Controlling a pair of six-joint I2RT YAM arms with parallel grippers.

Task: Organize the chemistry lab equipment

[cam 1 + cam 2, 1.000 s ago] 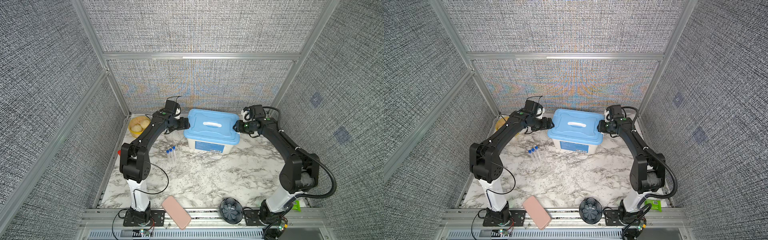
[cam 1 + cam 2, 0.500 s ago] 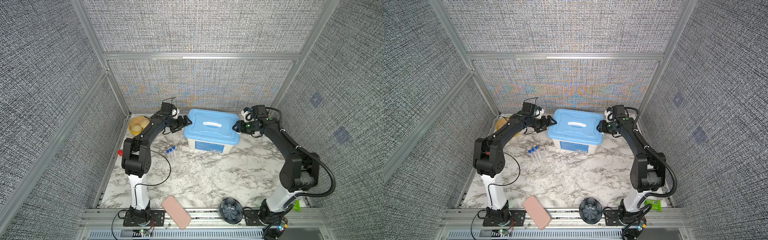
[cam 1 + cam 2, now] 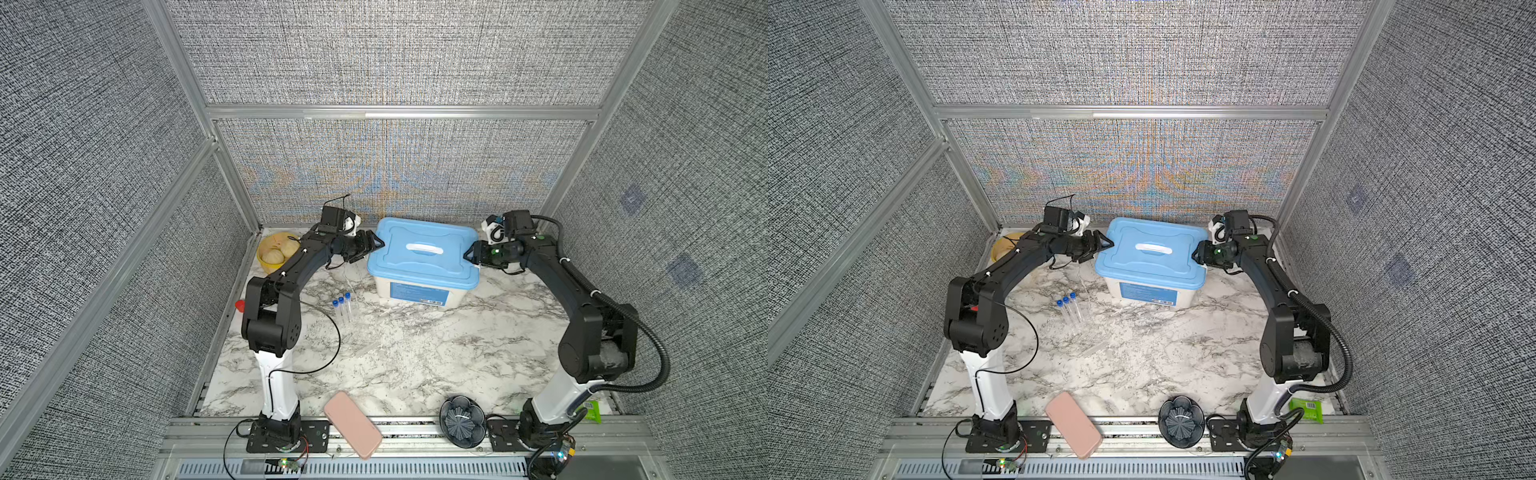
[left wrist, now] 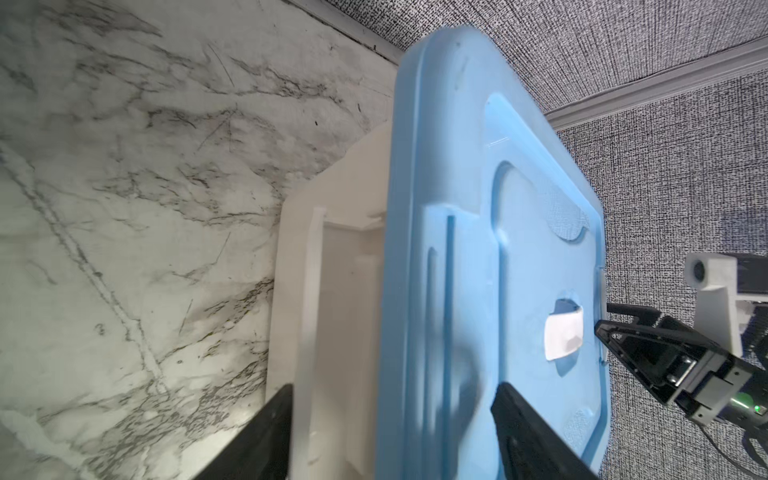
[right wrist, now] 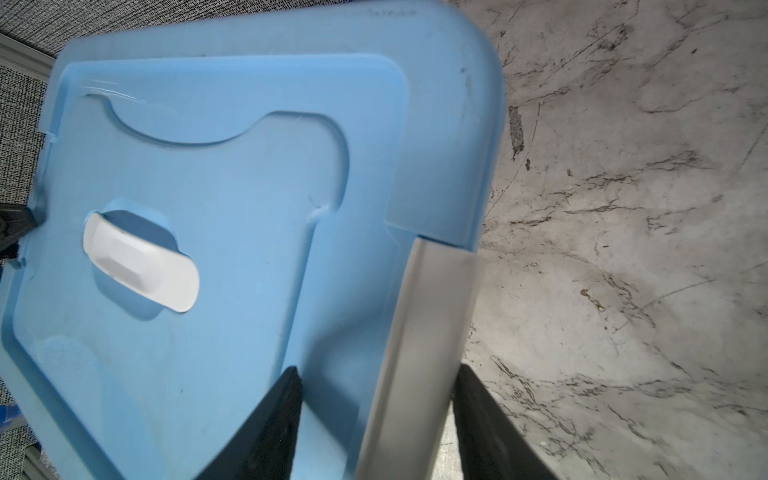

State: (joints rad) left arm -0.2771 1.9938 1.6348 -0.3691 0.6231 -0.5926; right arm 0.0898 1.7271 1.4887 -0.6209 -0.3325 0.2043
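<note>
Left wrist view shows the left tool with its jaws apart on either side of one end of the pale blue plastic lid, which sits on the white plastic storage box. Whether they press on it I cannot tell. In the right wrist view the right tool straddles the opposite end, with a grey-white latch flap between its jaws. A firm clamp cannot be confirmed there either.

The three slim clear tubes with blue caps lie loose, side by side, on the marble-patterned bench, near the box's left front corner and outside it. With the lid on, nothing can go in yet.

Likely trouble: if one end frees before the other, the lid would tilt and jam, or the light box would drag along the bench toward the tubes. Being round, they would roll if nudged. A weak hold on the thin rim could also let the lid slip and drop onto them.
</note>
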